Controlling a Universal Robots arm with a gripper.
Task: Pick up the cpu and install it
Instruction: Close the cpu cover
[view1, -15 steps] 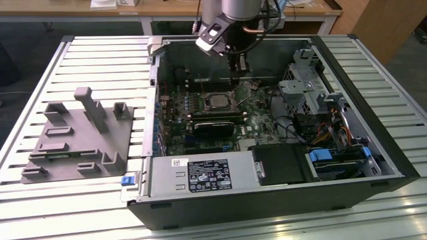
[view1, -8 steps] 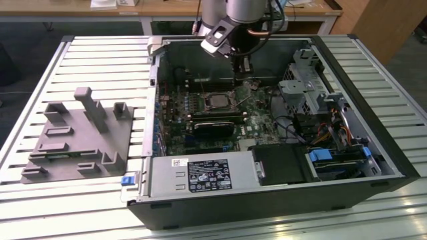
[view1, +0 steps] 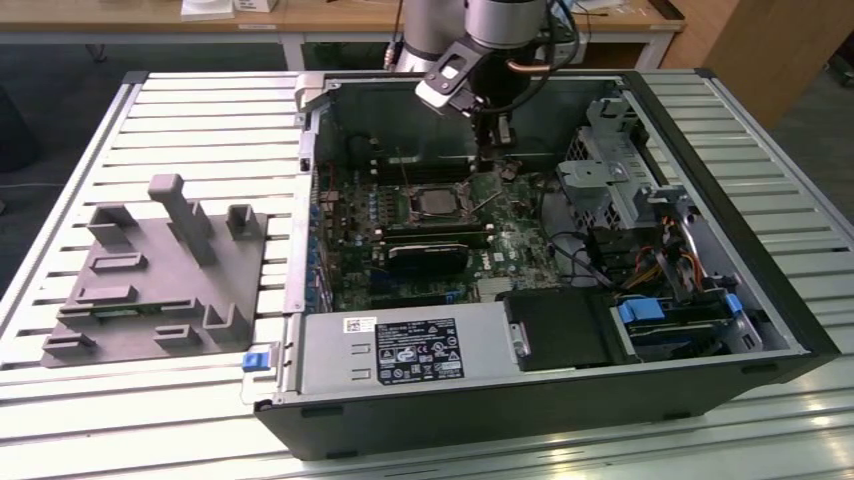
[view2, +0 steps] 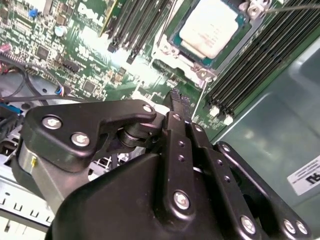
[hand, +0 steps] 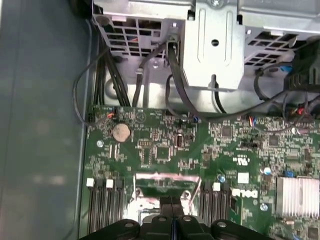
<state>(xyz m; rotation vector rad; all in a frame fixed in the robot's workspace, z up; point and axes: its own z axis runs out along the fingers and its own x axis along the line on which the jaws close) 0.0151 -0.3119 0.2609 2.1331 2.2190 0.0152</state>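
My gripper (view1: 503, 170) is clenched, its fingers pressed together with nothing between them in both wrist views (view2: 177, 98) (hand: 172, 204). It hangs inside the open computer case (view1: 747, 190), low over the motherboard (view1: 400, 285) and near the case's far edge. The cpu (view1: 434, 203) lies silver top up in the socket (view2: 172, 42), apart from the fingertips (view2: 210, 27). A thin metal lever (view2: 199, 102) runs just beside the tips, with black memory slots (view2: 255, 65) past it. There is print I can't vouch for on a white label (view2: 305, 175) on the case wall and on the power supply sticker (view1: 414, 352). The grey fixture (view1: 147, 280) sits on the slatted table (view1: 200, 100), well outside the case.
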